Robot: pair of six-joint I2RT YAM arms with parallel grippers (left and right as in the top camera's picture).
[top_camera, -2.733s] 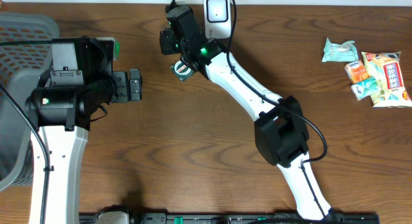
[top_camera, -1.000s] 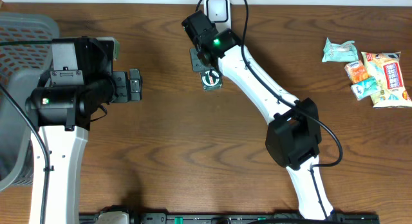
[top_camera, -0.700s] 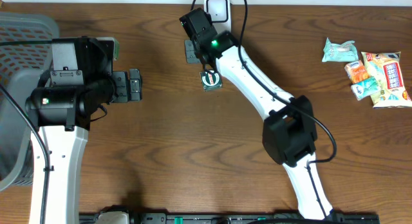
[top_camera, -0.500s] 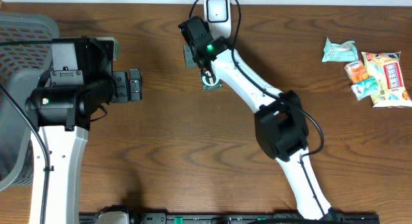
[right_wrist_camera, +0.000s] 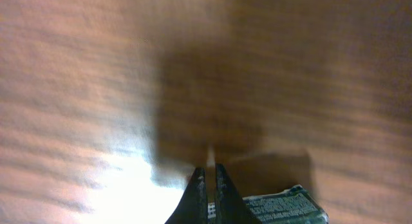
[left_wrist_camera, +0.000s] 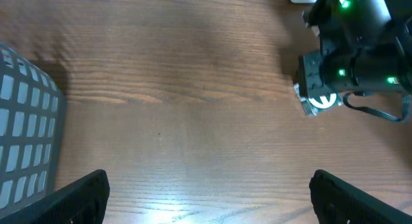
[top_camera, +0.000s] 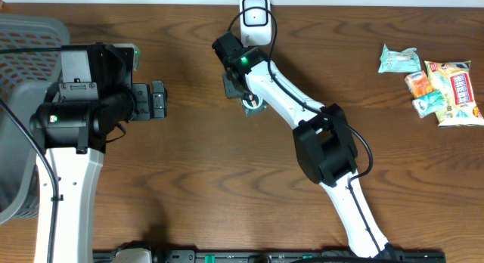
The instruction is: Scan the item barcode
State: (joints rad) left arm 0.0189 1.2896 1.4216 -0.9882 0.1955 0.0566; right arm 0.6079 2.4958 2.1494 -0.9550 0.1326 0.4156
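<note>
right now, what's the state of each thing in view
small green printed packet: gripped by the right hand
right hand: shut on the packet
left hand: open, empty
white barcode scanner: packet not yet over it
grey plastic basket: upright
pile of snack packets: lying loose, untouched

Scanner [top_camera: 255,12] behind packet [top_camera: 253,104]; snacks [top_camera: 439,85] far right; basket [top_camera: 23,36] left.
</note>
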